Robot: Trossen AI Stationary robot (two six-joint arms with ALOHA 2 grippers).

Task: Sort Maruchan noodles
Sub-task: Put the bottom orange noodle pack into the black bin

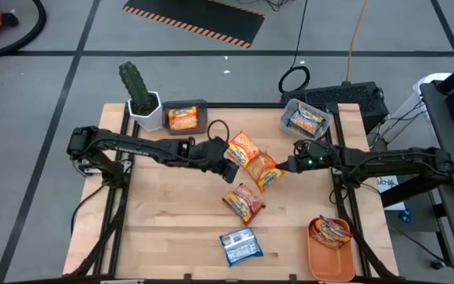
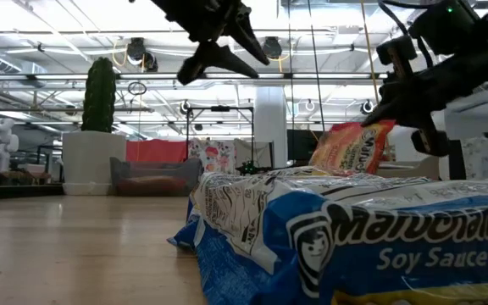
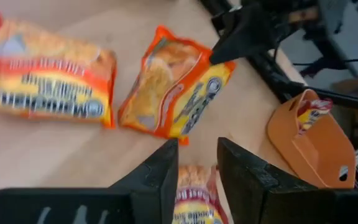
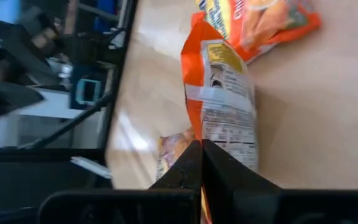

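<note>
Two orange-yellow Maruchan packets lie mid-table: one flat [image 1: 243,148], one [image 1: 265,173] raised at its right end. A red-brown packet [image 1: 244,203] and a blue-white one [image 1: 240,246] lie nearer the near edge. My right gripper [image 1: 288,166] is shut on the raised orange packet [image 4: 219,106]. My left gripper [image 1: 231,170] hangs open above the table beside it, left of the orange packets, touching nothing; in the low view the left gripper [image 2: 227,47] is well above the packets. My right gripper pinches the orange packet's right-hand edge [image 3: 219,59] between its two shut fingers [image 4: 222,180], coming from the table's right and slanting down. The packet [image 2: 350,146] stands tilted, its held end raised and its left end low towards the table.
A grey bin [image 1: 203,106] at the far edge holds an orange packet. A clear bin [image 1: 288,110] holds a blue-white one. An orange tray [image 1: 329,264] near the right corner holds a red-brown one. A cactus in a white pot [image 1: 140,99] stands far left.
</note>
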